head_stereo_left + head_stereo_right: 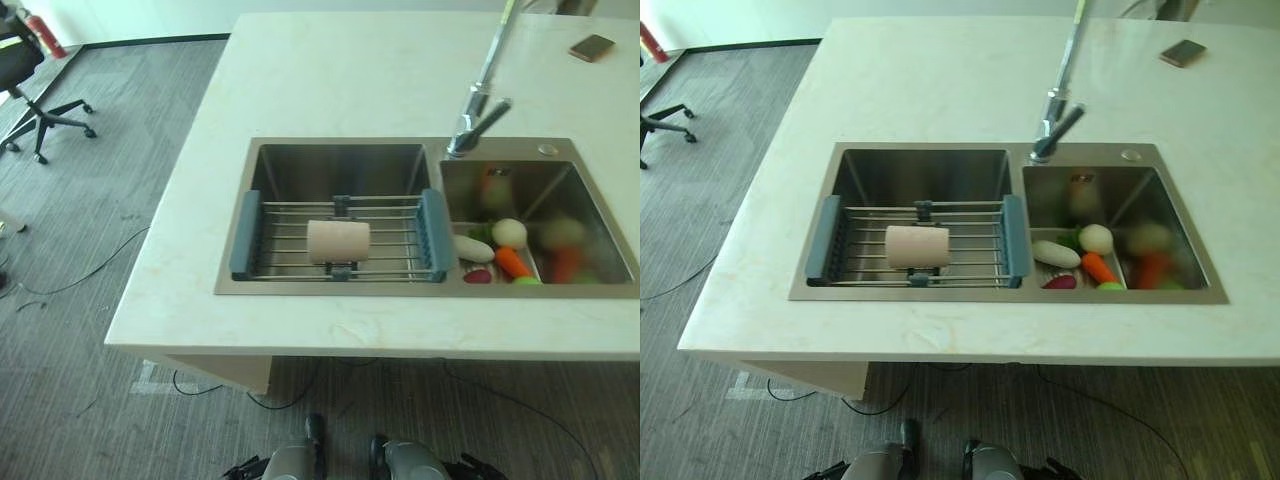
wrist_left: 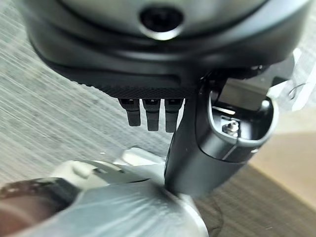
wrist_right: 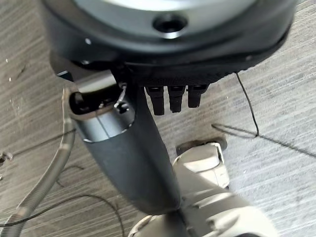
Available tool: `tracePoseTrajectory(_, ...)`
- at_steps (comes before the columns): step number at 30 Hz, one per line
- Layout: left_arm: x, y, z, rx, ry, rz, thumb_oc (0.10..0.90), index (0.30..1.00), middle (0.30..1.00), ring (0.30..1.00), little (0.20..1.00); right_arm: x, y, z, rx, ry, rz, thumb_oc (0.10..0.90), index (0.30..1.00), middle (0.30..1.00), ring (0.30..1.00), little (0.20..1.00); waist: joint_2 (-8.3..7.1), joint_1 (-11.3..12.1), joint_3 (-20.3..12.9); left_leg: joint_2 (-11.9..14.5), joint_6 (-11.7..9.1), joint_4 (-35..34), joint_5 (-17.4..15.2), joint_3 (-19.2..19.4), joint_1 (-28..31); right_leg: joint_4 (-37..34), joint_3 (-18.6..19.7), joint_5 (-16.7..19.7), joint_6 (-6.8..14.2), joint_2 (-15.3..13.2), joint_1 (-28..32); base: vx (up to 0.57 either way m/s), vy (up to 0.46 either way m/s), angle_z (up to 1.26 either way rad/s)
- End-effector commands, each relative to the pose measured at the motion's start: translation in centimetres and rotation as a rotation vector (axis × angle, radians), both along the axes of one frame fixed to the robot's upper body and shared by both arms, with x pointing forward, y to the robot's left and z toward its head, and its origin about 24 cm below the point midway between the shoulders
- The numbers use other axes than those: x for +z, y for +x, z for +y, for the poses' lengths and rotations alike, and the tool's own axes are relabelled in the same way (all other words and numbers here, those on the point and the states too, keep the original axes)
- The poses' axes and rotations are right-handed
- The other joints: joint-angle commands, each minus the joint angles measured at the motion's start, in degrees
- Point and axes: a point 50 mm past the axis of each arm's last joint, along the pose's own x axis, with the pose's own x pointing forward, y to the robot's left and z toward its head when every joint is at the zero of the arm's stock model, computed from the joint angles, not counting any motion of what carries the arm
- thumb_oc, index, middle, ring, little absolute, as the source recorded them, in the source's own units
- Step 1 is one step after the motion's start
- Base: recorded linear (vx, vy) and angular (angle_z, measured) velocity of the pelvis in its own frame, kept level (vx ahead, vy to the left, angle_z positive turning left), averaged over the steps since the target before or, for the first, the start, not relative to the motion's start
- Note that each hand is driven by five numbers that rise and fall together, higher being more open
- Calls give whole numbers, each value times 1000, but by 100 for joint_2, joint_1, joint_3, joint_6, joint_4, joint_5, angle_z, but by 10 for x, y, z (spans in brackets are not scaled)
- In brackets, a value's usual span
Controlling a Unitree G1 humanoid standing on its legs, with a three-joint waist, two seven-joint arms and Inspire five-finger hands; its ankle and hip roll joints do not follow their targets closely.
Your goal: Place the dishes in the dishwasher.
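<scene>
I see the counter [image 1: 350,70] with its double sink [image 1: 340,160], a rack [image 1: 340,240] across the left basin holding a cup [image 1: 338,241] on its side, vegetables [image 1: 510,250] in the right basin, and my left hand [image 2: 197,148] and right hand [image 3: 133,148] empty, fingers relaxed

cup [image 1: 338,241] on rack [image 1: 340,236] in left basin | vegetables [image 1: 500,252] in right basin (faucet [image 1: 478,112] behind)
</scene>
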Motion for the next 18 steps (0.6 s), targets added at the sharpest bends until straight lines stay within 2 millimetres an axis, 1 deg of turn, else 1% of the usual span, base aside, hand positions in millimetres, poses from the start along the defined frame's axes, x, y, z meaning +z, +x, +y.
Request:
tracePoseTrajectory(1, 3, 9, -6, 83, 0, -103, 800, 900, 900, 900, 900, 8, 24, -6, 9, -10, -97, 800, 900, 900, 900, 900, 260, 30, -97, 157, -166, 432, -1010, -148, 128, -581, -135, 16, 322, 72, 214, 27, 15, 5)
tracePoseTrajectory(4, 3, 6, -2, 137, 6, -121, 800, 900, 900, 900, 900, 7, 18, -6, -6, -4, -84, 800, 900, 900, 900, 900, 266, 40, -93, 136, -145, 432, -1036, -157, 135, -581, -138, 7, 324, 70, 213, 7, 4, 1)
tracePoseTrajectory(8, 4, 3, 0, 206, 6, -147, 800, 900, 900, 900, 900, 6, 15, -5, 9, -2, -81, 800, 900, 900, 900, 900, 275, 45, -110, 126, -128, 432, -1068, -145, 158, -581, -141, -7, 326, 63, 220, 46, 9, -4)
tracePoseTrajectory(10, 5, 4, 4, 241, 14, -172, 800, 900, 900, 900, 900, 6, 16, -5, 17, -7, -81, 800, 900, 900, 900, 900, 278, 43, -118, 125, -125, 432, -1083, -128, 169, -581, -149, -18, 328, 55, 219, 47, 10, -5)
tracePoseTrajectory(14, 15, 14, 18, 353, 76, -292, 800, 900, 900, 900, 900, 8, 16, -10, 11, -25, -79, 800, 900, 900, 900, 900, 293, 41, -133, 124, -125, 432, -1119, -109, 195, -581, -173, -44, 332, 35, 226, 32, 15, -2)
tracePoseTrajectory(15, 30, 23, 42, 391, 210, -371, 800, 900, 900, 900, 900, 9, 14, -16, 7, -38, -76, 800, 900, 900, 900, 900, 322, 45, -149, 124, -128, 432, -1119, -90, 188, -581, -184, -60, 335, 17, 213, 26, 43, -3)
tracePoseTrajectory(18, 59, 31, 82, 390, 462, -458, 800, 900, 900, 900, 900, 12, 9, -26, 0, -53, -75, 800, 900, 900, 900, 900, 375, 61, -155, 128, -126, 432, -1089, -82, 171, -581, -173, -68, 342, 1, 194, 8, 38, -7)
